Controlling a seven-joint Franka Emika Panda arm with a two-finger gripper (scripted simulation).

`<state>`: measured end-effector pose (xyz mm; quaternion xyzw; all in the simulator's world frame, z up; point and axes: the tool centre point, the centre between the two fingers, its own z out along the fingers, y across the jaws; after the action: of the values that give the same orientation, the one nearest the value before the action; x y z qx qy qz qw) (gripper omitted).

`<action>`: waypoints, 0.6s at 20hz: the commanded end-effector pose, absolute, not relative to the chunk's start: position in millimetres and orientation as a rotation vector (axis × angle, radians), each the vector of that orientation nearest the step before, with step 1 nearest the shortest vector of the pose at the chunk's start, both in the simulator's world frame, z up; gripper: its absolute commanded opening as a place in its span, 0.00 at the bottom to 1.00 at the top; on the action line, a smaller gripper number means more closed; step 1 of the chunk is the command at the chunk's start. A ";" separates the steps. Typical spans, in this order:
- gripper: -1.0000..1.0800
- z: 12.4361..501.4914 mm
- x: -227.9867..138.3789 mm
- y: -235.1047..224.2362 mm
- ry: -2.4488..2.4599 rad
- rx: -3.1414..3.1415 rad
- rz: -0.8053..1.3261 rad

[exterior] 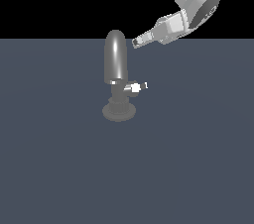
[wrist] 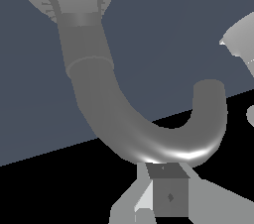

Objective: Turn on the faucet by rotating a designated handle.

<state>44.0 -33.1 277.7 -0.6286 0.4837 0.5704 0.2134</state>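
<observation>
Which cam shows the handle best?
The exterior view. The handle sticks out sideways there, low on the faucet, unobstructed, bright tip clear. The wrist view shows mainly the arched spout; I can't pick out the handle there.

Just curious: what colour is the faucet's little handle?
Silver-white with a bright tip; the handle shows best in the exterior view.

Flat, dim simulator lighting, sharp throughout, with no cast shadows; a bright glare streaks the faucet (exterior: 116, 57) spout.
</observation>
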 end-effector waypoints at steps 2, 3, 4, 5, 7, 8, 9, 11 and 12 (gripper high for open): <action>0.00 258.9 47.9 -38.1 1.385 -1.633 1.632; 0.00 253.3 48.6 -39.5 1.397 -1.601 1.646; 0.00 247.6 49.2 -40.9 1.409 -1.569 1.659; 0.00 241.9 49.6 -42.3 1.421 -1.536 1.671; 0.00 230.3 50.0 -44.8 1.444 -1.469 1.696; 0.00 224.3 49.9 -46.0 1.455 -1.434 1.708; 0.00 218.2 49.7 -47.2 1.467 -1.399 1.720; 0.00 206.4 48.8 -49.3 1.488 -1.331 1.742; 0.00 201.1 48.2 -50.2 1.497 -1.300 1.751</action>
<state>48.8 -48.8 209.5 -0.4941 0.5421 0.6350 0.2424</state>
